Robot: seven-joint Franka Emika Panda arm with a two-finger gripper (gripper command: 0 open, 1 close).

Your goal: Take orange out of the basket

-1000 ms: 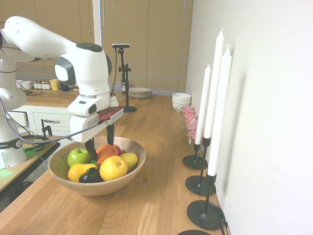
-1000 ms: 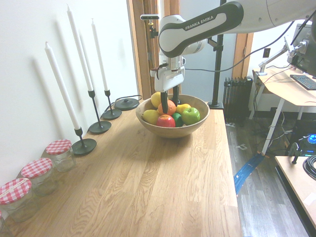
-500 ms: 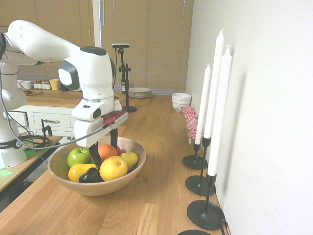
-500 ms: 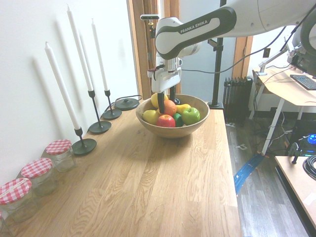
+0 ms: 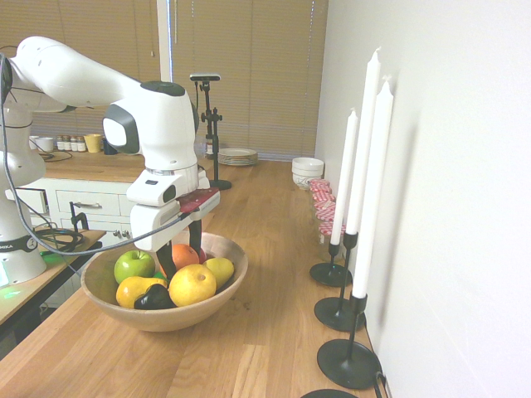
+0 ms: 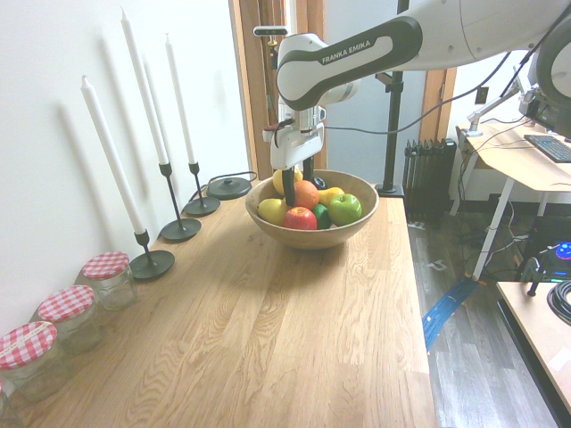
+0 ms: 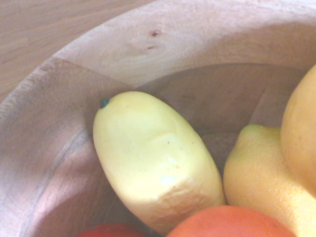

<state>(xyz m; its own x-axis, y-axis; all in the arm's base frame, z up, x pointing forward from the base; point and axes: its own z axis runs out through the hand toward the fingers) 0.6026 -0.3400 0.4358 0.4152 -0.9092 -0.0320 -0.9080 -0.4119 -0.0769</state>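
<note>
You are looking at a long wooden table set against a white wall, with the white robot arm reaching in over it. Near the middle of the table stands the basket, a wide, shallow wooden bowl whose raised sides keep a pile of fruit heaped together. The gripper points straight down into that pile, because the orange sits near the top of the heap and is best reached from above. One dark finger stands on each side of the orange, close against it, though you cannot tell whether they are already pressing it. The orange has not left the basket. Around it lie a green apple, a larger yellow-orange fruit and a pale lemon.

The gripper hides part of the orange, and a red fruit behind it shows only as a sliver. In the wrist view the orange is cut off by the lower edge and the scene is soft.
</note>
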